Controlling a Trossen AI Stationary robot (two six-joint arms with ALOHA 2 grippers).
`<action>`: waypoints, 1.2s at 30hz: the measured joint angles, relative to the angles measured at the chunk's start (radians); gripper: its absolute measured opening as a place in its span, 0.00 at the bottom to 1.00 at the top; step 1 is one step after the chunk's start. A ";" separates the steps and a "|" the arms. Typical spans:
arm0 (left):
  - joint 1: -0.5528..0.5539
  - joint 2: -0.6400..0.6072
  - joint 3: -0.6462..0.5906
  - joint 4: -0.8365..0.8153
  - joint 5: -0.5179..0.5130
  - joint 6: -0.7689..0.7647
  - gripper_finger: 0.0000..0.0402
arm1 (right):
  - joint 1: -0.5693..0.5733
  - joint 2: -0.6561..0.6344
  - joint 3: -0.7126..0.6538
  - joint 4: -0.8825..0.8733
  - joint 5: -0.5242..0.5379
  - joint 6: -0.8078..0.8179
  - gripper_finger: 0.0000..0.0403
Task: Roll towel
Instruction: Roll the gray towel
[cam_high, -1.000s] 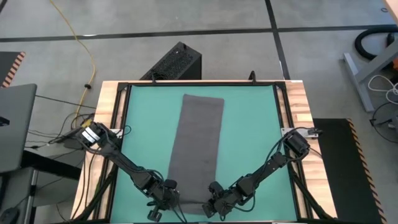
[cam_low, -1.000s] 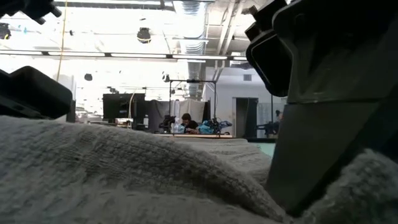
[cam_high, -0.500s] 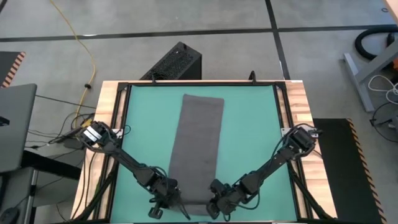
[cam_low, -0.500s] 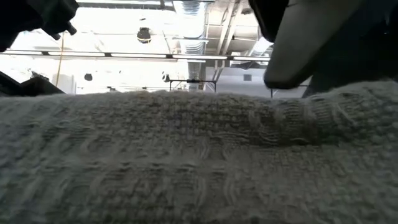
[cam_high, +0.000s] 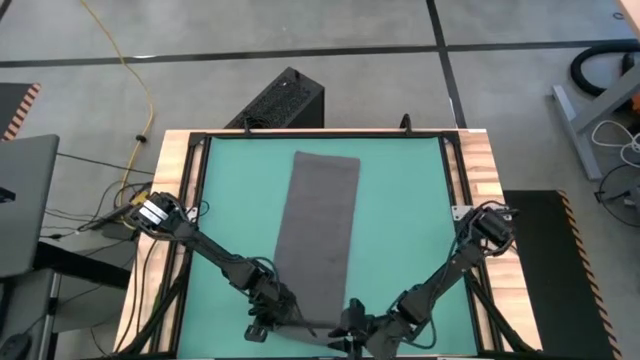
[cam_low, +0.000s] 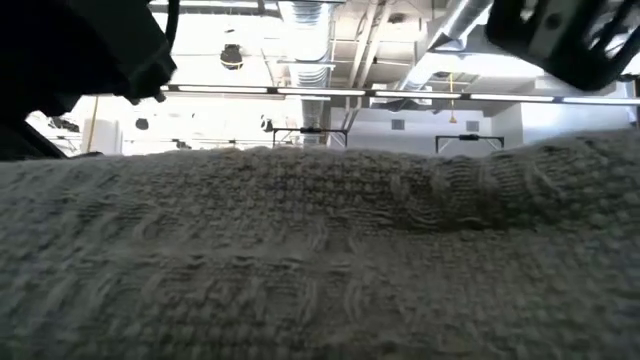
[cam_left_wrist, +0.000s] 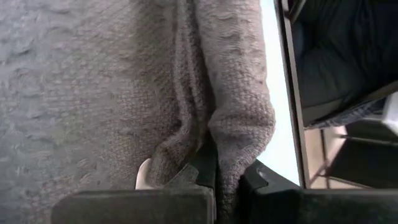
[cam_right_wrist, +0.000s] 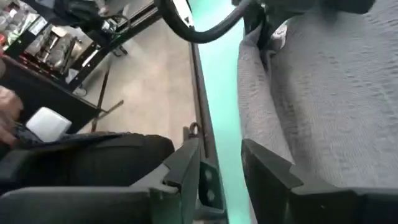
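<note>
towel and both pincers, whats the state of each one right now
towel: lying flat lengthwise on the green mat, near end lifted into a first fold
left pincer: shut on the towel's near edge, at the near left corner
right pincer: open, nothing between its fingers, beside the towel's near right corner
green mat: flat on the table under the towel

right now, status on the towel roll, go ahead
Left gripper shut on the towel at its near edge. Right gripper open, empty, off the near corner. Towel flat on the mat, first fold started. Nothing in the way.
</note>
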 joint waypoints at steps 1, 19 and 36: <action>0.001 0.000 0.000 0.001 0.013 -0.014 0.00 | -0.002 0.009 0.001 0.000 -0.003 -0.014 0.34; 0.011 0.000 0.000 0.008 0.108 -0.086 0.00 | 0.008 0.098 0.058 -0.081 0.006 -0.382 0.51; 0.012 -0.002 0.001 0.011 0.102 -0.091 0.01 | -0.013 0.116 0.058 -0.101 -0.008 -0.372 0.40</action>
